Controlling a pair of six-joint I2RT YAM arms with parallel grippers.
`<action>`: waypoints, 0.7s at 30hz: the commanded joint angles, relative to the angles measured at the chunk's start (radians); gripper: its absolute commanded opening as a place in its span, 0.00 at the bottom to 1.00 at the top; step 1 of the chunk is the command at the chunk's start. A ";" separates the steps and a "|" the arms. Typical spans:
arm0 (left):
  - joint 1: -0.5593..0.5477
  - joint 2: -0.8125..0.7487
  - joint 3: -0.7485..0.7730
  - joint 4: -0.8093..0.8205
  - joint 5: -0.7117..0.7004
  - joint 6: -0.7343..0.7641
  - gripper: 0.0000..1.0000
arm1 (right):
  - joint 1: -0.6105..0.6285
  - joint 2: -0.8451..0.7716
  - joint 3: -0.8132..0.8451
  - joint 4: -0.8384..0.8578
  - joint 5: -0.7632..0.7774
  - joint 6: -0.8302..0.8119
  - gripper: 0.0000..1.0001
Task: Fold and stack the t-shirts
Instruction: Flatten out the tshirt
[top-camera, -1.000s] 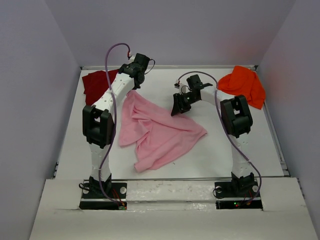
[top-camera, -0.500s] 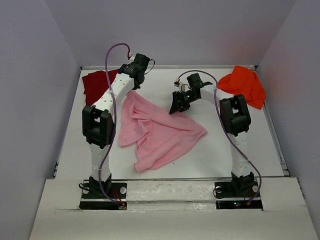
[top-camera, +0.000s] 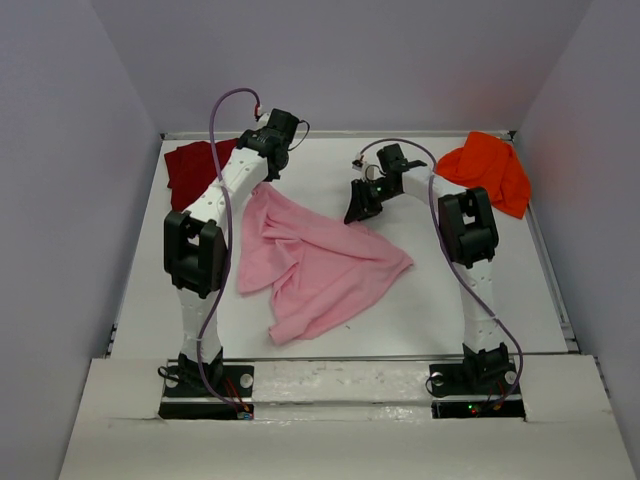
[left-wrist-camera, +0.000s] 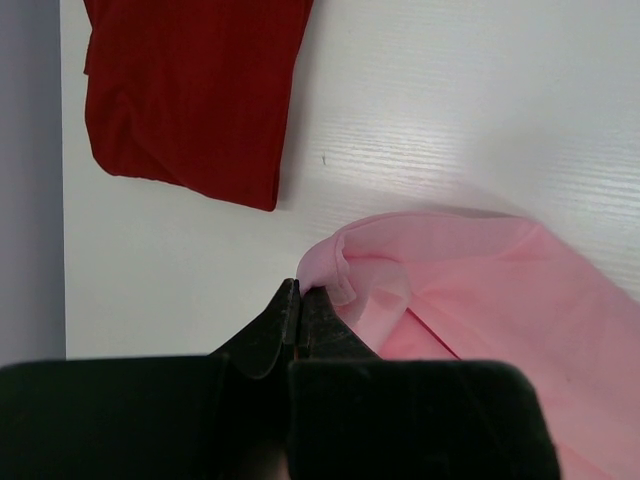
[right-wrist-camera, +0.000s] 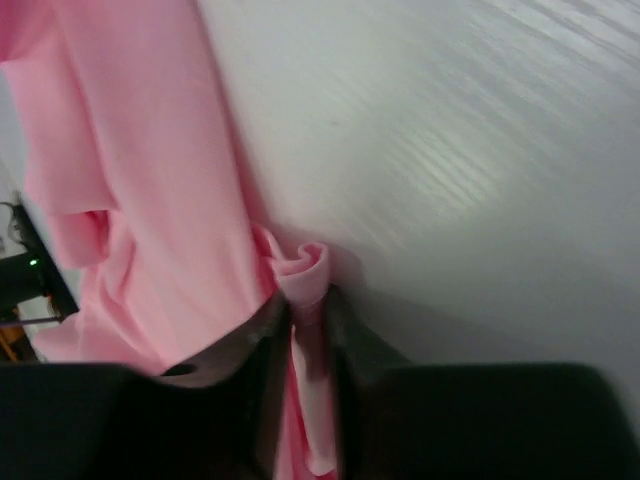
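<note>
The light pink t-shirt (top-camera: 320, 265) lies rumpled on the tabletop (top-camera: 420, 310), my left jaws pressed together on its far hem and my right jaws pinching a bunched fold; I judge it light, limp and best held at corners.

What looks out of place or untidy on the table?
The orange t-shirt lies crumpled at the far right, seemingly overhanging the edge of the table. The pink t-shirt sprawls rumpled and skewed in the middle.
</note>
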 joint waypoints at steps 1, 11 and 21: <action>-0.002 -0.065 0.000 0.004 -0.023 0.002 0.02 | -0.018 0.032 0.019 -0.028 0.058 -0.019 0.18; -0.002 -0.065 0.010 0.001 -0.022 0.001 0.03 | -0.018 -0.014 0.019 -0.054 0.104 -0.010 0.00; 0.028 -0.131 -0.010 -0.016 0.010 -0.043 0.02 | -0.150 -0.130 0.289 -0.281 0.244 0.043 0.00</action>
